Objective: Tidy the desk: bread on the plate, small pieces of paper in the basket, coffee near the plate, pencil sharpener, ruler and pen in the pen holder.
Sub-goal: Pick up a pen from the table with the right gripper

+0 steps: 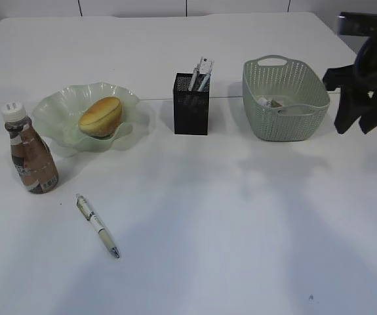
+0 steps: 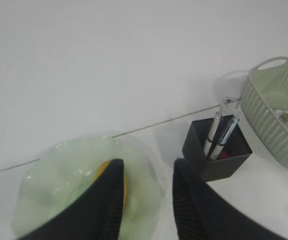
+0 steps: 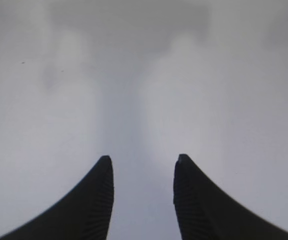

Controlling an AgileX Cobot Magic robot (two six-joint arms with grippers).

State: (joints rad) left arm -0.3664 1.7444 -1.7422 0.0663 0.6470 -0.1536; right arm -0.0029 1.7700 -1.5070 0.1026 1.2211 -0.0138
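Office-like desk (image 1: 240,216): plain white tabletop, pen holder (image 1: 191,105), pen (image 1: 97,224).

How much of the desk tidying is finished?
Mostly done: the golden-brown bread roll sits in the ruffled pale green glass plate, with the brown coffee bottle beside it. Nothing is held. Left: the white pen on the desk goes into the black mesh pen holder.

Pale tiled wall (image 1: 136,6) behind, possibly panels, soft even light
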